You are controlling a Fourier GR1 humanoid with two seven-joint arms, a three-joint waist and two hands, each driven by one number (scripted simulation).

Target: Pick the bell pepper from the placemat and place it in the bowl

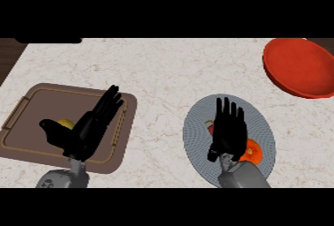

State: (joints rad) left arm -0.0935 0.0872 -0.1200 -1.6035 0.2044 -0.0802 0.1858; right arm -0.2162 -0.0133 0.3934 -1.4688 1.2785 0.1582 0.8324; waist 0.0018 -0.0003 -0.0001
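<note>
Here, right hand (pixel 228 130) open over bell pepper (pixel 250 152), placemat (pixel 195 132)

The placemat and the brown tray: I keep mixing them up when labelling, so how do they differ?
The placemat is round and pale grey; the brown tray is rectangular with rounded corners and a raised rim. The placemat lies under the right hand and carries the bell pepper; the tray lies under the left hand and holds a yellow item. Both lie flat on the counter.

pale marble-veined counter top (pixel 163 66) with dark wood beyond its left edge
</note>
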